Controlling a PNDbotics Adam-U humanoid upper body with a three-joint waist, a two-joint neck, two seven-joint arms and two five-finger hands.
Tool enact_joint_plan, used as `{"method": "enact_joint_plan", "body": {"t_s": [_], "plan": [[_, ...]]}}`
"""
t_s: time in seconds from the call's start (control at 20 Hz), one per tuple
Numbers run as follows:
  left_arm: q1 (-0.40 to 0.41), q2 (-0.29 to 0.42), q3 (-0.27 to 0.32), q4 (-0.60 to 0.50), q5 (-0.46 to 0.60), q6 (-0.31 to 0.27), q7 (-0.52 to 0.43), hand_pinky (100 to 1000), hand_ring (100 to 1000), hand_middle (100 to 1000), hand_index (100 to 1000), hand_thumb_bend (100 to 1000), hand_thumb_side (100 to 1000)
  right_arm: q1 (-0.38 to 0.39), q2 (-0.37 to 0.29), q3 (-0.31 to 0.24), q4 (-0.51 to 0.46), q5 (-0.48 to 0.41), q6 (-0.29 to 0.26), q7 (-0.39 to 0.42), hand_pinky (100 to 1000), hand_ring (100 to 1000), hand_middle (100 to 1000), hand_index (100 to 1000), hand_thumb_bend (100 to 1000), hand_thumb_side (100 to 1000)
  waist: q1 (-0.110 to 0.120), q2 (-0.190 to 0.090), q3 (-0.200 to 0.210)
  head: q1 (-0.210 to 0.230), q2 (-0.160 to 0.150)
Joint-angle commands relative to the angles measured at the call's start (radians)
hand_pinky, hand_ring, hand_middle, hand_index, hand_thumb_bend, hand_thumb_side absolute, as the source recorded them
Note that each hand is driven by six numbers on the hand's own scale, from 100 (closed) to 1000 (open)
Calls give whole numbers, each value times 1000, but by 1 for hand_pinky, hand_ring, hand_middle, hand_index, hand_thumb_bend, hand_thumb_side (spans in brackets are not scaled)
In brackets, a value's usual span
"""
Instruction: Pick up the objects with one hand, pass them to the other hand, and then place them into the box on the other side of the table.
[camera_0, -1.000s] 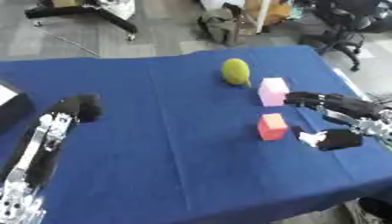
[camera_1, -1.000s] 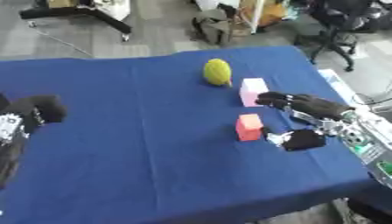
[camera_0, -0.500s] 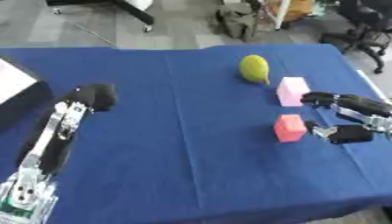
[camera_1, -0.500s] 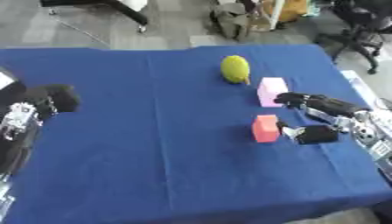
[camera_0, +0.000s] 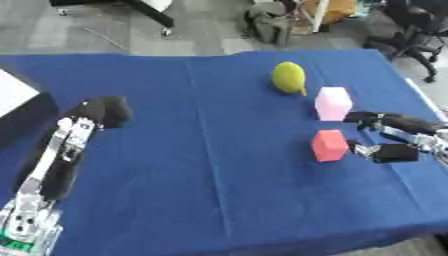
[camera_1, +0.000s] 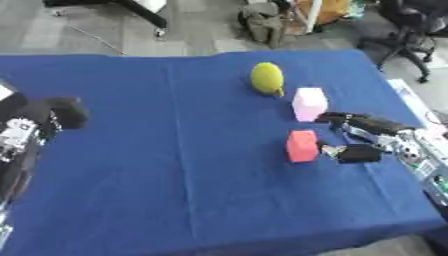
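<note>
My right hand (camera_0: 391, 140) hovers spread above the blue tablecloth (camera_0: 219, 165), fingers apart from the thumb and holding nothing, and the red faceted block (camera_0: 329, 145) stands upright just beside my thumb tip, toward the table's middle. The pale pink block (camera_0: 332, 103) lies off my upper fingers, the yellow-green fruit (camera_0: 289, 77) beyond it. My left hand (camera_0: 103, 111), curled and empty, is well apart, so the right takes this.

A table draped in dark blue cloth (camera_0: 219, 175) carries a yellow-green pear-shaped fruit (camera_0: 289, 77) toward its far side, a pale pink block (camera_0: 332, 103) just nearer, and a red block (camera_0: 329, 145) nearest.
</note>
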Motion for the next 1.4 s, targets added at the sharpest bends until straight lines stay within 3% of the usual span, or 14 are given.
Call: {"method": "enact_joint_plan", "body": {"t_s": [0.05,0.95,1.4], "plan": [[-18,1,3,-19,-4,-1,-3,760,708,641,784,128,965,-15,-21,-1,4,10,-7,3,819,867,1000,1000,100,925,0,-6,2,-6,-2],[-19,-4,-2,-15,-6,-4,-8,764,702,639,785,130,968,-47,-2,22,32,39,-17,14,820,866,1000,1000,100,918,-1,-6,12,-13,-2],[-22,-2,-3,-18,-6,-4,-10,764,702,639,786,130,968,-70,5,34,61,103,-27,31,831,854,1000,1000,100,893,-4,-2,18,-17,-2]]}}
